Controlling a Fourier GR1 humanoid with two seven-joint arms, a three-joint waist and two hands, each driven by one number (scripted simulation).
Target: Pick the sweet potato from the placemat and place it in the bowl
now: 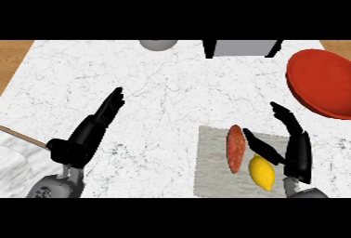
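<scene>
A long reddish-brown sweet potato (236, 148) lies lengthwise on the grey placemat (211, 162) at the lower right. A yellow lemon (261, 171) rests beside it on the mat. My right hand (296, 148) hovers just right of the sweet potato, fingers straight and the thumb spread toward it, holding nothing. The red bowl (322, 82) sits at the far right, beyond the mat. My left hand (89, 132) stays open at the lower left, fingers pointing up and away.
A grey round object (158, 44) and a grey box with black sides (242, 48) stand at the counter's far edge. Wooden surface shows at both upper corners. A white marble slab with a wooden edge (17, 151) lies at the lower left.
</scene>
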